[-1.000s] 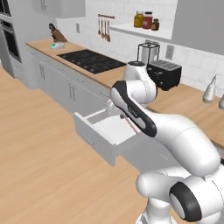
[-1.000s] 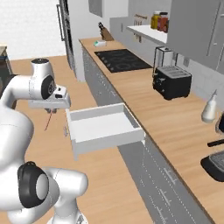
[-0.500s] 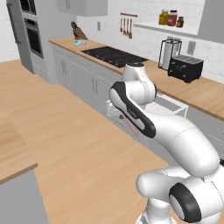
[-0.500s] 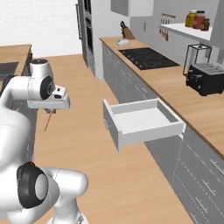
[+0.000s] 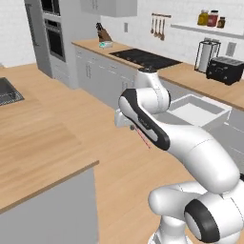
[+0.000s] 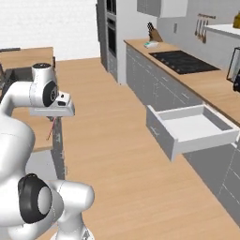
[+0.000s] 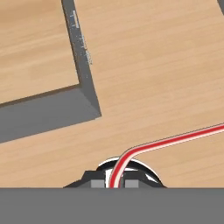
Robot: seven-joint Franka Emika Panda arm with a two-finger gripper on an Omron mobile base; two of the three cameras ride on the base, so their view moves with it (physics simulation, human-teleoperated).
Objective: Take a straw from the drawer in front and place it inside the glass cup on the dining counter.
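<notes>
Over wood floor, jaws pinch the straw

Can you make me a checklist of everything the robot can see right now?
Surface: dining counter, light wood on a grey base, dark sink at its far end.
Job's things: straw, red-pink, bent, held over the floor beside the counter's corner; drawer open, white inside; cup: nothing seen.
Clutter: toaster, knife block, jars on a shelf.
Grippers: gripper, fingers shut on the straw.
Cables: nothing seen.
Surroundings: wood floor, grey cabinets, cooktop, wall oven.
</notes>
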